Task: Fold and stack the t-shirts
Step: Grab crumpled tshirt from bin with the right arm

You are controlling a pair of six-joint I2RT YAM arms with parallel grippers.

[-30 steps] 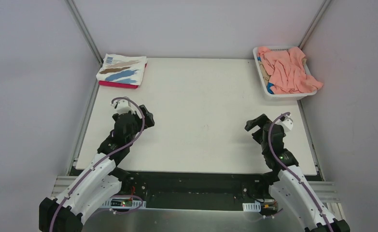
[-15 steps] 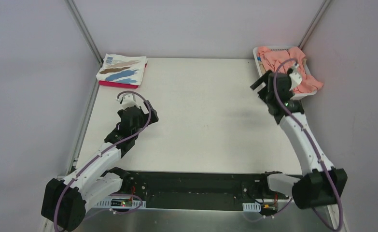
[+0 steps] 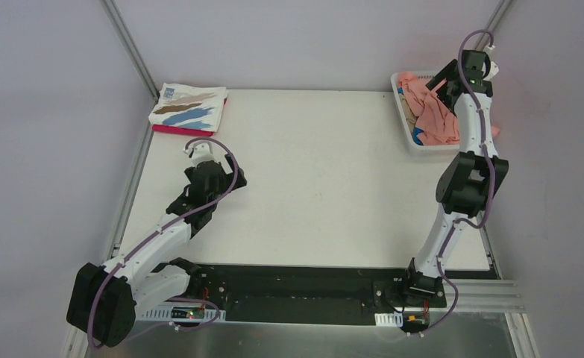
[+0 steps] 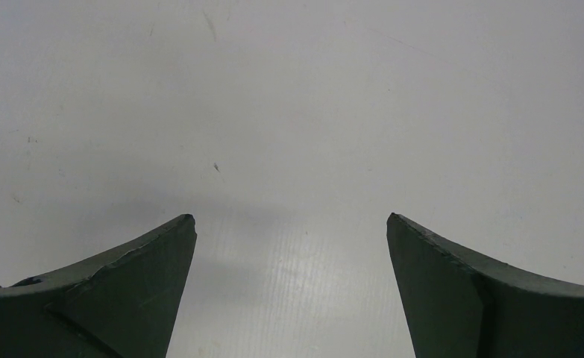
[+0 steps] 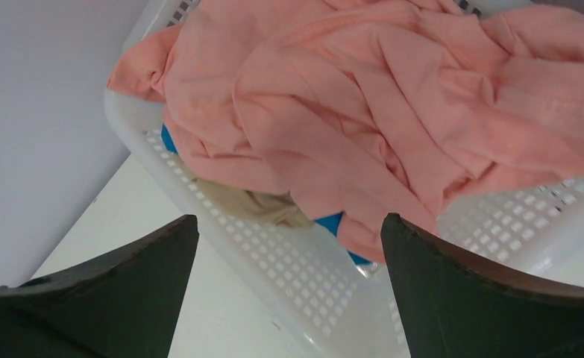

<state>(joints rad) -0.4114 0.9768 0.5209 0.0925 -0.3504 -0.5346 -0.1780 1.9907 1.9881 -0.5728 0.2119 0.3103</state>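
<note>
A crumpled salmon-pink t-shirt [image 3: 436, 112] fills the white basket [image 3: 423, 146] at the back right. In the right wrist view the pink t-shirt [image 5: 363, 97] lies over a tan one [image 5: 251, 203] and a bright blue one [image 5: 335, 221]. My right gripper [image 3: 444, 80] [image 5: 289, 218] hovers open above the basket, with nothing between its fingers. A folded white t-shirt with brown and blue strokes [image 3: 189, 106] lies on a magenta one [image 3: 178, 130] at the back left. My left gripper [image 3: 234, 179] [image 4: 290, 218] is open over bare table.
The white table [image 3: 318, 171] lies between grey side walls with metal corner rails. The basket sits against the right wall, with pink cloth hanging over its right rim.
The right arm swung from the table's front right up and back until it hangs over the basket. The left arm shifted slightly forward. Both grippers stayed open.
</note>
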